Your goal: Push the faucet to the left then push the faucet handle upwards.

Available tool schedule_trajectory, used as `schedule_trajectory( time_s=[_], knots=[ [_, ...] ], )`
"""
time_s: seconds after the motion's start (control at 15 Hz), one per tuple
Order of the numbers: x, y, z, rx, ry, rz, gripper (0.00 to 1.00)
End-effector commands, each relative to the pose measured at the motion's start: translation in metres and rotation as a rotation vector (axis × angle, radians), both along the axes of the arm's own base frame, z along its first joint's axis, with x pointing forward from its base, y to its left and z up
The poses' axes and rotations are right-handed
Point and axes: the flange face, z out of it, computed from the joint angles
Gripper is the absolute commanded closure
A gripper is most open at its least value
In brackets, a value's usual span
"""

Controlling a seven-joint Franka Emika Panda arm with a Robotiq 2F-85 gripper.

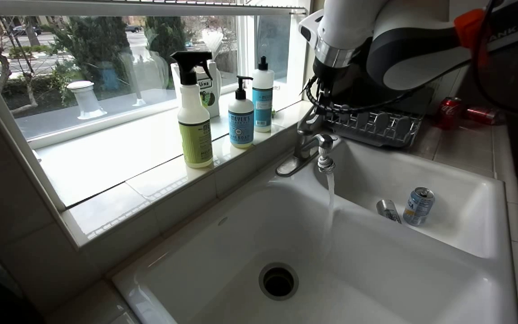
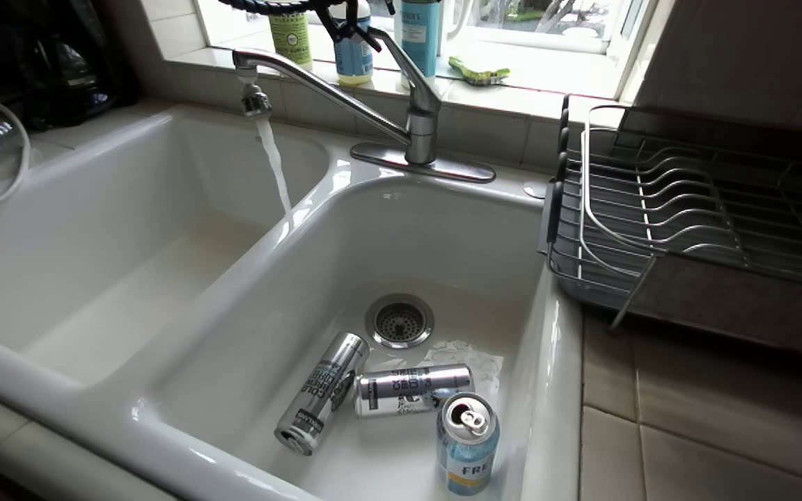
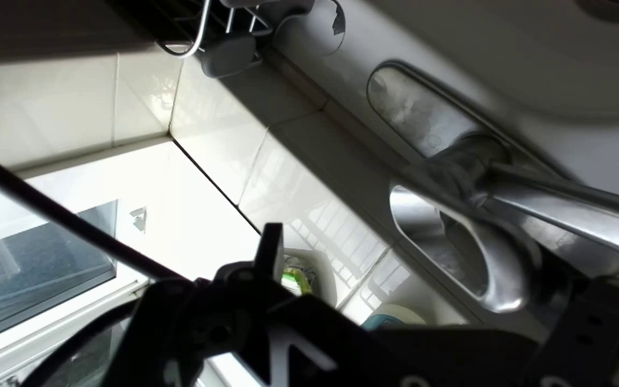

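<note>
The silver faucet [image 1: 303,146] stands behind the divider of the white double sink; it also shows in an exterior view [image 2: 337,101] and in the wrist view [image 3: 573,207]. Its spout reaches over the basin without cans and water runs from it. The faucet handle [image 2: 411,73] is tilted up; its looped end [image 3: 511,285] is close below the camera in the wrist view. My black gripper [image 3: 441,263] is open, its fingers spread on either side of the handle's end. In an exterior view the gripper [image 2: 354,33] is near the handle tip; whether it touches cannot be told.
Spray bottle [image 1: 196,130], soap bottle [image 1: 241,119] and blue-labelled bottle [image 1: 263,96] stand on the windowsill. A dish rack [image 2: 651,209] stands beside the sink. Several cans, including an upright one [image 2: 468,445], are in the basin beside the rack. A red can [image 1: 448,112] is behind.
</note>
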Motion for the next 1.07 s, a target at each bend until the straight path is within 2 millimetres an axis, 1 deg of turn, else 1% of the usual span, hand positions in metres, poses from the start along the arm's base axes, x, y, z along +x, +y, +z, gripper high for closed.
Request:
schedule_trajectory(
  time_s=[0.0, 0.27, 0.4, 0.53, 0.73, 1.0],
  knots=[
    [0.013, -0.016, 0.03, -0.023, -0.063, -0.026, 0.0],
    [0.005, -0.008, 0.023, 0.042, -0.008, -0.047, 0.0],
    [0.0, -0.004, 0.023, 0.078, 0.013, -0.072, 0.0],
    [-0.004, 0.001, 0.025, 0.135, 0.031, -0.087, 0.0],
    [-0.008, 0.005, 0.032, 0.18, 0.051, -0.115, 0.0],
    [-0.015, 0.009, 0.037, 0.249, 0.117, -0.161, 0.0]
  ],
)
